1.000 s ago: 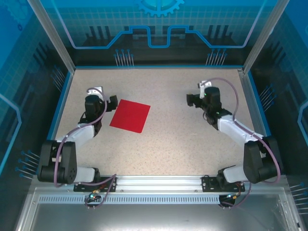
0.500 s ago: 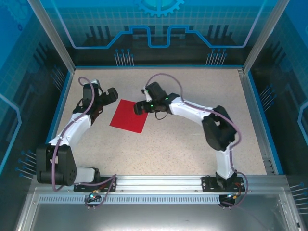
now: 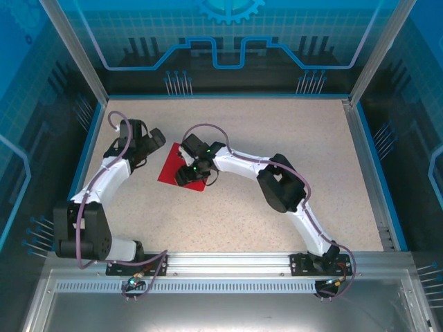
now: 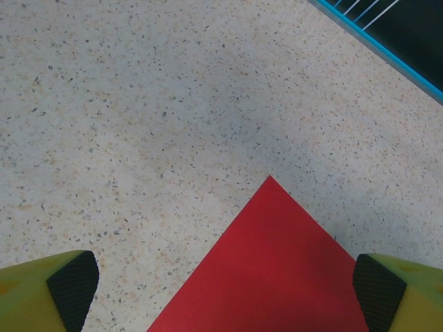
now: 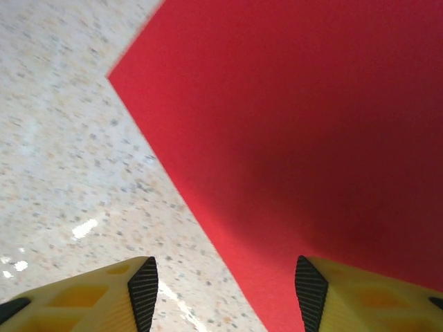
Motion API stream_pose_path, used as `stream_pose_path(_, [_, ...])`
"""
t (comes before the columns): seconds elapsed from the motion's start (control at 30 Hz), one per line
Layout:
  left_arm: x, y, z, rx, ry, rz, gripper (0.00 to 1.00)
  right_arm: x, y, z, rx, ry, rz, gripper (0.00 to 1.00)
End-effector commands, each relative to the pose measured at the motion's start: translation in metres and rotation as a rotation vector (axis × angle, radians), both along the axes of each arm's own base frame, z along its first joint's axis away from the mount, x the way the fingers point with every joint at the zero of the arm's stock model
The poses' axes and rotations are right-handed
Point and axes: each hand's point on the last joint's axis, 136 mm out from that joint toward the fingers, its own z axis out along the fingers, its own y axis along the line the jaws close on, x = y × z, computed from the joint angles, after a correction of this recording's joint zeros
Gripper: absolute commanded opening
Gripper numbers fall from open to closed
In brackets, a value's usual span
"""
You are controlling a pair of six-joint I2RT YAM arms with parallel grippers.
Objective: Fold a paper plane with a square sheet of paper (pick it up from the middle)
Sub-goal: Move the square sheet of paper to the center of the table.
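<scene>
Red paper flat, right hand above

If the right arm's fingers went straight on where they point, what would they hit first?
Likely the square sheet of paper lying flat on the table: one finger is over its edge, the other over bare table.

Our right hand has swung across onto the square sheet of paper; our left hand stayed in about the same place.

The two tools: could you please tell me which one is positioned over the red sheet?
The right tool: it hangs above the square sheet of paper, straddling one edge. The left tool sits beside the sheet's corner, over the table.
</scene>
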Motion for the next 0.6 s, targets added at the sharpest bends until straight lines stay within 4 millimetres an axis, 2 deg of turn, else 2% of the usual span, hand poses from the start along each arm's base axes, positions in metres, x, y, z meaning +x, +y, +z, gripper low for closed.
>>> stream_pose_path(0.0, [0.0,0.007,-0.002,0.003,0.036,0.041,0.98,-0.009,-0.015,-0.015,-0.074,0.064,0.017,0.6])
stream_pose_path(0.13, [0.001,0.007,-0.006,-0.001,0.043,0.045,0.99,-0.014,-0.034,-0.024,-0.099,0.109,0.009,0.61])
stream_pose_path(0.17, [0.001,0.007,-0.007,-0.002,0.045,0.045,0.99,-0.017,-0.042,-0.032,-0.116,0.13,0.004,0.62])
stream_pose_path(0.2, [0.002,0.007,-0.008,-0.003,0.048,0.046,0.98,-0.016,-0.049,-0.022,-0.107,0.128,0.001,0.62])
stream_pose_path(0.3, [0.002,0.006,-0.011,-0.006,0.058,0.041,0.98,-0.021,-0.08,-0.025,-0.12,0.164,-0.015,0.62])
stream_pose_path(0.47, [0.002,0.005,-0.014,-0.016,0.071,0.037,0.98,-0.021,-0.155,-0.016,-0.158,0.178,-0.062,0.62])
stream_pose_path(0.57, [0.001,0.001,-0.017,-0.035,0.078,0.03,0.98,-0.012,-0.203,-0.012,-0.2,0.152,-0.127,0.62])
